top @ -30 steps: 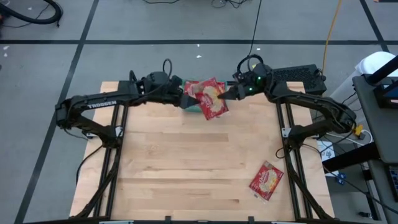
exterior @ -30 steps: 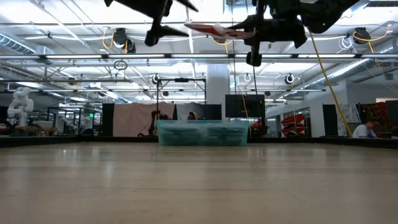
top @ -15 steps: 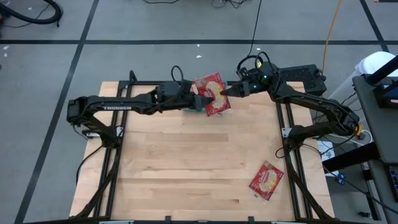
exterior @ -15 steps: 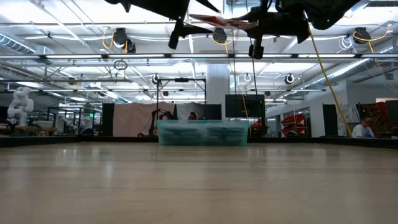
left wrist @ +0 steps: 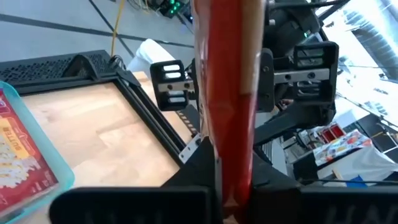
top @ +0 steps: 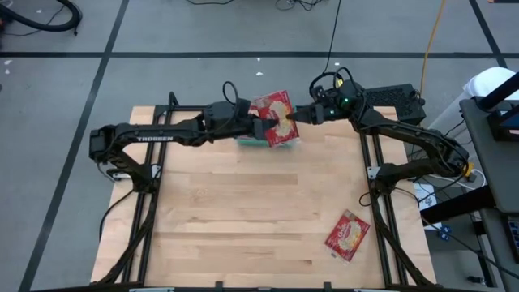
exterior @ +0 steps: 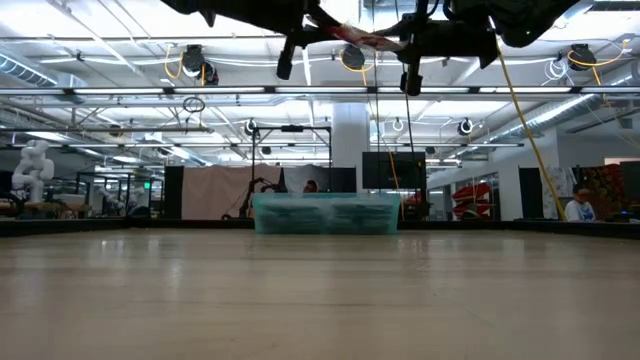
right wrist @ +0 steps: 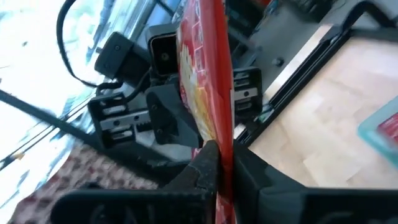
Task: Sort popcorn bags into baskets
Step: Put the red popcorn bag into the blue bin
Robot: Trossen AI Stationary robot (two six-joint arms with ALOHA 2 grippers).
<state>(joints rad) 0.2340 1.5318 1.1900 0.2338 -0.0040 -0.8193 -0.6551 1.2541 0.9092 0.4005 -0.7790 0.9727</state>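
- Wooden table (top: 243,211) in a wide workshop – teal basket (exterior: 326,213) at its far edge.
- Left gripper (top: 261,129) and right gripper (top: 293,118) both pinch one popcorn bag (top: 274,118), held high above that basket.
- Second bag (top: 347,235) lies near the right front corner.

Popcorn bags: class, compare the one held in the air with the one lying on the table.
The held bag hangs above the teal basket, pinched by the left gripper and right gripper; the loose bag lies flat near the table's front right corner, untouched. Both are red with a yellow picture.
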